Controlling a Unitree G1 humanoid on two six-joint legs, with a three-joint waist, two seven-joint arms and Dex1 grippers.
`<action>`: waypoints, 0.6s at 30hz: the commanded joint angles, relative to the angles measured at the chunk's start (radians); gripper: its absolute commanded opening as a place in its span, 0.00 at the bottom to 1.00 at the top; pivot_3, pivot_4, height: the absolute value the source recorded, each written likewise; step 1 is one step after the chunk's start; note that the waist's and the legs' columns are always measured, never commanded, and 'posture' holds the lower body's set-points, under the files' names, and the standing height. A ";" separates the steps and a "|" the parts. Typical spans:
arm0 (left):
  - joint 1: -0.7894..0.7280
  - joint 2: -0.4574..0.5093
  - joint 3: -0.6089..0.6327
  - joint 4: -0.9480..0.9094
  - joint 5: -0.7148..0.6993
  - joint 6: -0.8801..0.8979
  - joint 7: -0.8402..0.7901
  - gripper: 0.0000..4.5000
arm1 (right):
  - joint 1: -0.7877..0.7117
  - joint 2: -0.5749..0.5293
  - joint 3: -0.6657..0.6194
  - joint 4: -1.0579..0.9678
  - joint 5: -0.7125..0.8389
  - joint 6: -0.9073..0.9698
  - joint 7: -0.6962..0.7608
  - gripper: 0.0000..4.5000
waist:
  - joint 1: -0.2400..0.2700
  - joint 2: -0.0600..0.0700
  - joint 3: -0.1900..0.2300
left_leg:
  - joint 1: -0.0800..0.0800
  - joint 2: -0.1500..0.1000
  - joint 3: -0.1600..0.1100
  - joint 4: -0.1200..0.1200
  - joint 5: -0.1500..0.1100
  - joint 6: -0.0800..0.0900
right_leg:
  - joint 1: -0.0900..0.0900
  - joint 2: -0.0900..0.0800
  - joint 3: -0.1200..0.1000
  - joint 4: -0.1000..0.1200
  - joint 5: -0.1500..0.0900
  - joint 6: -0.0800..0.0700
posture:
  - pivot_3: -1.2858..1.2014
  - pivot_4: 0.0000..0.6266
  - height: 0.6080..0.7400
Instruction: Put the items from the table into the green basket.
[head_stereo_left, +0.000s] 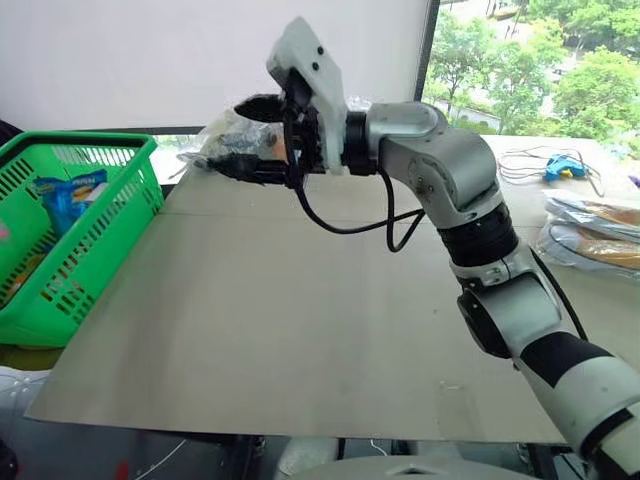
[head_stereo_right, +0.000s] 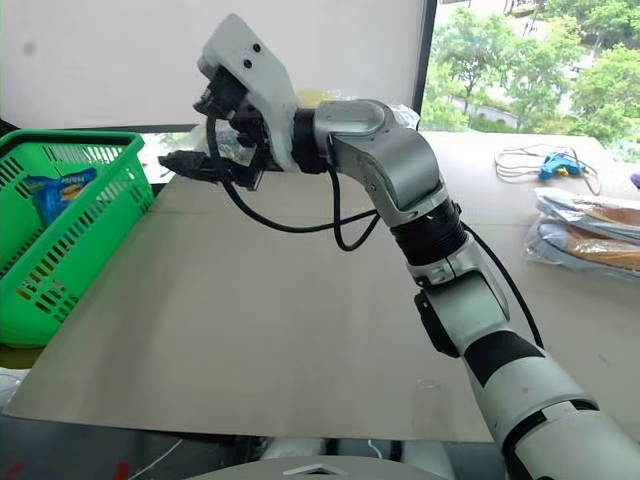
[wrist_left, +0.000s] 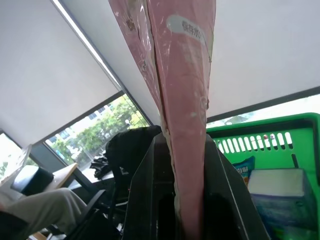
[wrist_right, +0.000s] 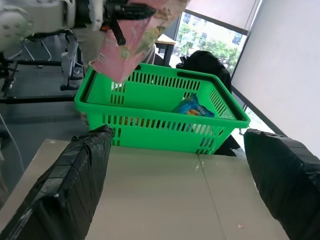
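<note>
The long pink packet (wrist_left: 180, 100) stands up between the fingers of my left gripper (wrist_left: 187, 200), which is shut on it. From the right wrist, that left gripper (wrist_right: 125, 11) holds the pink packet (wrist_right: 125, 45) just above one corner of the green basket (wrist_right: 165, 125). The green basket (head_stereo_left: 100, 230) sits at the table's (head_stereo_left: 280, 330) left edge with a blue snack packet (head_stereo_left: 70, 195) inside. My right gripper (head_stereo_left: 245, 135) reaches level across the table toward the basket, high above the board. Its two black fingers (wrist_right: 65, 185) stand wide apart and open, nothing between them.
Clear plastic bags (head_stereo_left: 222, 135) lie at the table's back edge behind my right gripper. A cable with a blue tool (head_stereo_left: 565, 168) and flat wrapped packs (head_stereo_left: 600, 235) lie at the far right. A white box (wrist_left: 280, 182) sits in the basket. A dark bag (wrist_right: 205, 65) stands beyond it.
</note>
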 joint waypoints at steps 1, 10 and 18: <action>-0.091 0.054 -0.073 0.205 0.070 -0.231 -0.025 0.01 | -0.025 -0.019 -0.048 -0.064 0.031 0.049 -0.021 1.00 | -0.012 -0.002 -0.001 | 0.000 0.000 -0.001 0.000 0.001 -0.001 | 0.000 0.001 -0.002 0.000 0.001 -0.001 | 0.58 0.00 1.00; -0.310 0.029 -0.226 0.628 0.167 -0.566 -0.004 0.01 | 0.019 -0.049 -0.065 -0.181 0.103 0.113 -0.014 1.00 | -0.075 -0.010 -0.006 | 0.000 0.001 -0.003 0.000 0.001 -0.001 | 0.000 0.001 -0.002 0.003 0.002 -0.002 | 0.55 0.00 1.00; -0.356 -0.023 -0.151 0.715 0.098 -0.648 0.112 0.80 | 0.037 -0.075 -0.059 -0.205 0.127 0.110 -0.006 1.00 | -0.128 -0.012 -0.007 | 0.000 0.002 -0.006 0.000 0.001 0.000 | -0.001 0.000 -0.002 0.005 0.003 -0.002 | 0.55 0.00 1.00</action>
